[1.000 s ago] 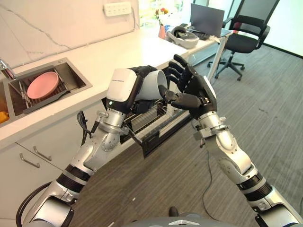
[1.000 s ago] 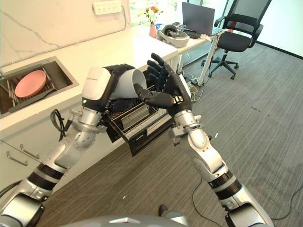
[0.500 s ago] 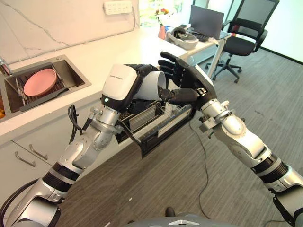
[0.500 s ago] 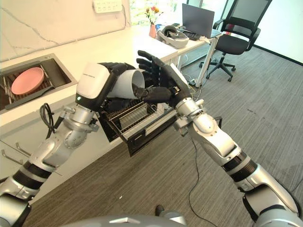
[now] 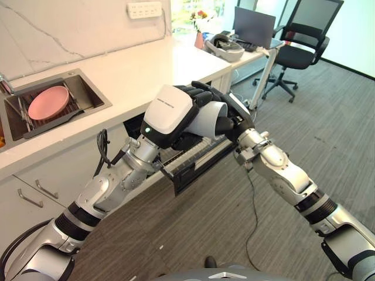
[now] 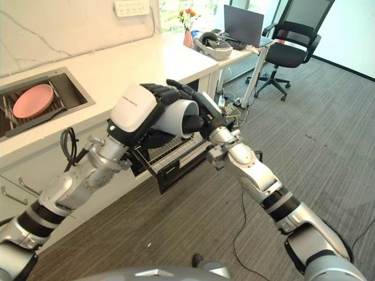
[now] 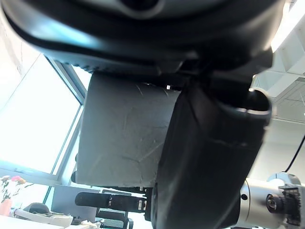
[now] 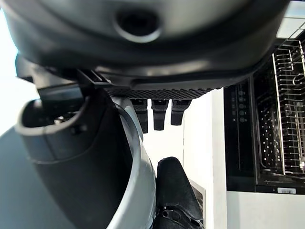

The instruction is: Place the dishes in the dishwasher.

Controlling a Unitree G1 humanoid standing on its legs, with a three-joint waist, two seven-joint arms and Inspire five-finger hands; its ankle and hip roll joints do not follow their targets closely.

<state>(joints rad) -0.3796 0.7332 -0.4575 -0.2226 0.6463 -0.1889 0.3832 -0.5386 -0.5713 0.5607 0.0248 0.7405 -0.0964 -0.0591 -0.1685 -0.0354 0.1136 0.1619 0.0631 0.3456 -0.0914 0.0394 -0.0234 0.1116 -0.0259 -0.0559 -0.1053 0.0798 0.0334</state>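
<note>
Both hands (image 5: 202,99) — cup (image 5: 206,119) above rack's (image 5: 196,153) edge

- A white surface (image 5: 146,67) ran along the left, with a sink (image 5: 88,102) sunk into it at the far left.
- A power strip (image 5: 144,9) hung on the marbled wall (image 5: 64,29).
- A vase of flowers (image 5: 200,36) stood at the far end.
- A headset (image 5: 225,47) and a laptop (image 5: 254,27) lay on a desk beyond.
- A black office chair (image 5: 304,44) stood on the grey carpet (image 5: 328,134) at the far right.
</note>
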